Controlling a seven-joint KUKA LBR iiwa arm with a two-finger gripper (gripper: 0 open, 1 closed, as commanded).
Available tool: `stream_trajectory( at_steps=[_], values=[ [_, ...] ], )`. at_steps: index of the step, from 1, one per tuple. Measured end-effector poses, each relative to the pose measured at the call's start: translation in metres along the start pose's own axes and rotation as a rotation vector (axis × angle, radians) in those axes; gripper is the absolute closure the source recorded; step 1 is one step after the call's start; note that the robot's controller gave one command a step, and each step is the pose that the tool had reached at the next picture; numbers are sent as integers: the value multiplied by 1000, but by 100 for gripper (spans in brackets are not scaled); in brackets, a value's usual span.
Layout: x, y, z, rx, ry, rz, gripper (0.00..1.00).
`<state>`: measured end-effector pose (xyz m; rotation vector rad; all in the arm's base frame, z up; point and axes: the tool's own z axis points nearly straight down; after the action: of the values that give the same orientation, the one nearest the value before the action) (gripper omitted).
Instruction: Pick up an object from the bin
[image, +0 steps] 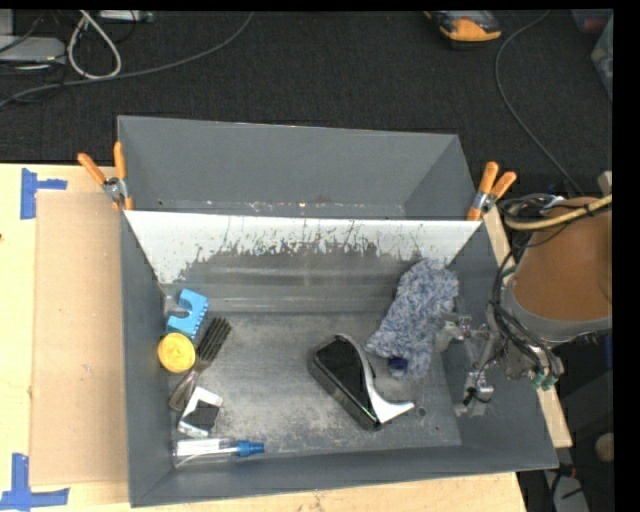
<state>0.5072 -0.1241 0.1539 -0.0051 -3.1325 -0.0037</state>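
Our gripper (477, 388), open or closed we cannot tell, is hanging beside the bin wall (506, 440); we are risking scraping it.

Small things cluster toward eight o'clock: a blue plastic piece (187, 310), a yellow disc (176, 352) at its six o'clock, a black brush (212, 340) just beside the disc at three o'clock, and lower down a clear tube (215, 451) with a blue cap. A white cable (90, 45) loops at eleven o'clock on dark carpet (300, 70).
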Motion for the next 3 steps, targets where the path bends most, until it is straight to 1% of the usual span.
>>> stream_trajectory(
  at_steps=[1, 2, 3],
  values=[
    [-2, 1, -4, 2, -7, -6, 0],
    [-74, 21, 65, 4, -12, -485, 0],
    [-89, 23, 45, 2, -10, -437, 0]
  ],
)
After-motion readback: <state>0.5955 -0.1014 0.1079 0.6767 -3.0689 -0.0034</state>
